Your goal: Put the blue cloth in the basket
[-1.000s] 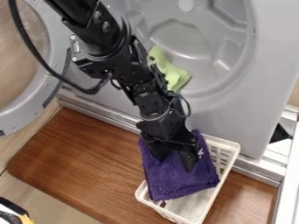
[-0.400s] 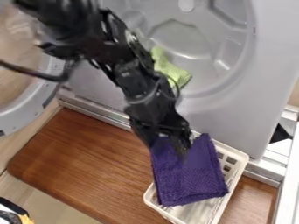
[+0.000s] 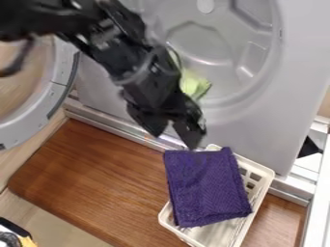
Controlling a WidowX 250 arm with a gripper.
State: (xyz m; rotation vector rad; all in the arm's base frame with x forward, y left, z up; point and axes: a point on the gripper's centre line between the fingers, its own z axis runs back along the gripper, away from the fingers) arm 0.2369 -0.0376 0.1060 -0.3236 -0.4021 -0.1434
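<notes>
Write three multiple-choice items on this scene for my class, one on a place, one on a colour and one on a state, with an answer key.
1. Where does the purple cloth lie?
A. On the wooden board
B. Inside the drum
C. Over the basket

2. What colour is the other cloth?
A. Light green
B. Red
C. White

3. How is the gripper?
A. Shut on the purple cloth
B. Open
C. Shut on the basket

Key:
1. C: the purple cloth rests across the basket's opening.
2. A: light green fabric shows in the drum, behind the arm.
3. B: its two fingers stand apart with nothing between them.
</notes>
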